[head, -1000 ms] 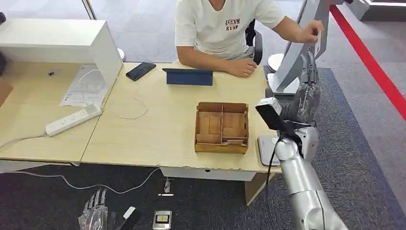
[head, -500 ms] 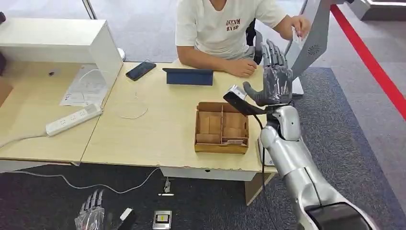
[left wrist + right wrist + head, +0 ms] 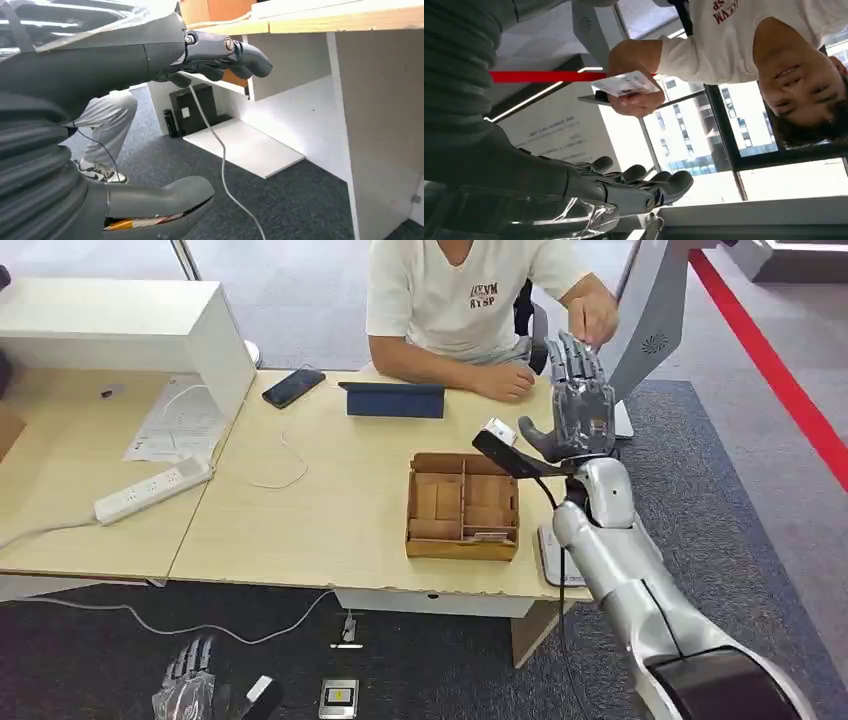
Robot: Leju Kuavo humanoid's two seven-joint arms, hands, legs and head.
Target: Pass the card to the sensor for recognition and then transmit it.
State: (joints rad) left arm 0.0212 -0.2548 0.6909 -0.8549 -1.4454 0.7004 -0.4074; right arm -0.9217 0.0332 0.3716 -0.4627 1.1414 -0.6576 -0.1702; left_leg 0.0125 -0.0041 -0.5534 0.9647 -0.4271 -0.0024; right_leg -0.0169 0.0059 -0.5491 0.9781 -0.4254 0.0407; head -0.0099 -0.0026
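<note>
Your right hand (image 3: 577, 400) is raised over the table's (image 3: 330, 510) far right corner, fingers spread, palm empty. The card (image 3: 626, 83) is in the person's hand (image 3: 633, 100), just beyond your fingertips, in front of the grey sensor stand (image 3: 650, 320). Your left hand (image 3: 188, 690) is held level just below the table edge, fingers loosely apart, nothing in it.
</note>
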